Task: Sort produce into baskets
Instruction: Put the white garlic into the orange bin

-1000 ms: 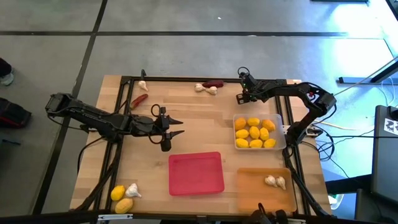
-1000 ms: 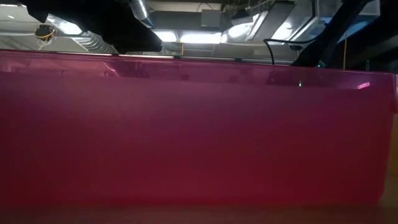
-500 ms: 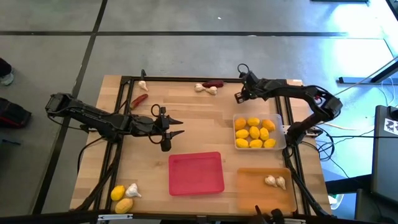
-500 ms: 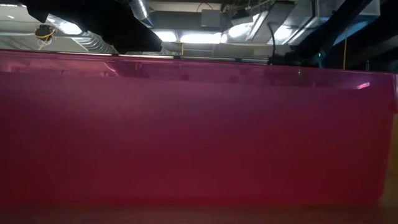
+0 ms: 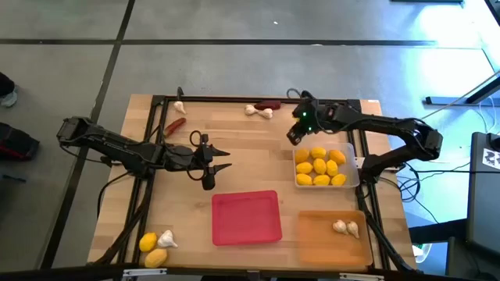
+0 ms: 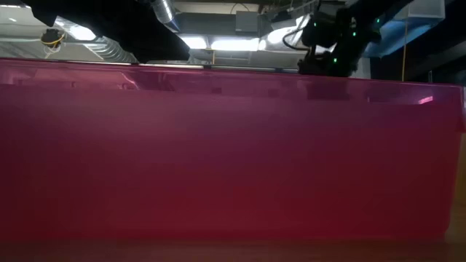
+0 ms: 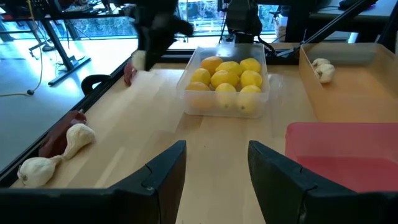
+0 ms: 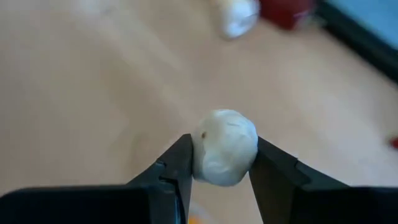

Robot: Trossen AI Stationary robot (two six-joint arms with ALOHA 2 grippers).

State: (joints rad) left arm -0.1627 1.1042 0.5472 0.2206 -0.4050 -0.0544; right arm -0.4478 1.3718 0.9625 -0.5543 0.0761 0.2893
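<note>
My right gripper point(image 5: 292, 136) hangs above the table, just far-left of the clear basket point(image 5: 353, 173) of lemons point(image 5: 320, 166), and is shut on a whitish garlic bulb point(image 8: 224, 140). My left gripper point(image 5: 225, 159) is open and holds nothing, left of centre and pointing toward the table's right. The red basket point(image 5: 246, 217) sits at the near middle. The orange basket point(image 5: 312, 242) at the near right holds two garlic bulbs point(image 5: 345, 228). Loose garlic point(image 5: 259, 112) and a chili point(image 5: 269, 104) lie on the table by the far edge. My right gripper pinches the garlic bulb by its two opposite sides point(image 8: 202, 158) between its two fingers point(image 8: 177, 165). The fingers slant steeply down from above. The bulb is lifted clear of the table.
A garlic bulb point(image 5: 180, 107) and a chili point(image 5: 173, 125) lie at the far left. A lemon, a potato and a garlic bulb point(image 5: 166, 238) lie at the near left corner. The red basket's wall point(image 6: 233, 153) fills the low view. Bare wood lies between the baskets and the far edge.
My right gripper has risen from low over the table near the far right. It has swung a little toward the near edge and the table's left, rolling as it went. In the low view it now shows above the red basket's wall.
</note>
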